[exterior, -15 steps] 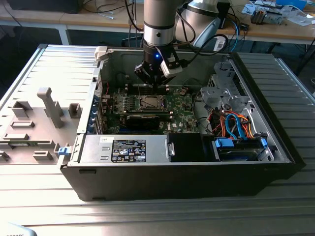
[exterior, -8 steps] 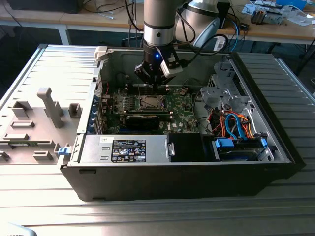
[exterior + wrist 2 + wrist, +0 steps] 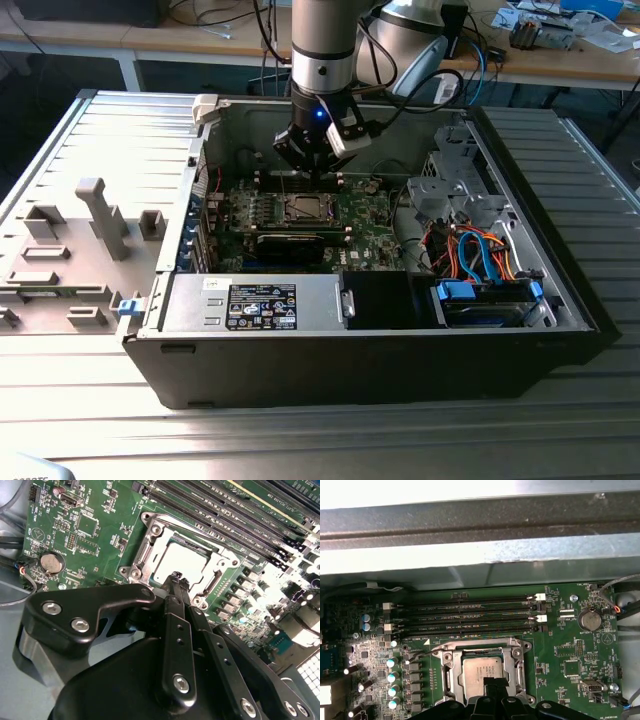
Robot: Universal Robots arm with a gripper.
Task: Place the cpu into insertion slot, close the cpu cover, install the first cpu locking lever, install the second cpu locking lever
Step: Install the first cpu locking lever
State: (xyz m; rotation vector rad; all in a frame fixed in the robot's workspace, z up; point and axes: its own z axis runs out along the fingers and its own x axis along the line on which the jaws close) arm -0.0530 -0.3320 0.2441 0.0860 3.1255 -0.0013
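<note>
exterior view, from its left to its right: grey fixture plate (image 3: 70, 255) with upright blocks, lying on the ribbed metal table (image 3: 320, 440). next the open computer case (image 3: 300, 370), black-walled, side panel off. inside, along the near wall, a power supply (image 3: 255, 305) with a dark label. behind it the green motherboard (image 3: 370, 215). over the board's middle, the arm (image 3: 322, 40) reaching straight down, gripper (image 3: 312, 168) hanging just above the insertion slot (image 3: 288, 208). further toward the exterior view's right, a metal drive cage (image 3: 445, 185), then a tangle of blue and orange cables (image 3: 480, 250).

first wrist view: cpu (image 3: 479, 667) seated flat in the slot, dull silver top showing through the cut-out of the cpu cover (image 3: 451, 674), lowered flat around it. thin wire locking lever (image 3: 425, 652) beside the socket's corner, latched or loose impossible to tell. memory slots (image 3: 465, 612) in a row just beyond the socket, coin battery (image 3: 590, 619) well apart from it.

second wrist view: fingers (image 3: 172, 610) drawn together, tips meeting with no gap and nothing seen between them, poised at the cpu's near edge. contact with cover or chip not discernible.
</note>
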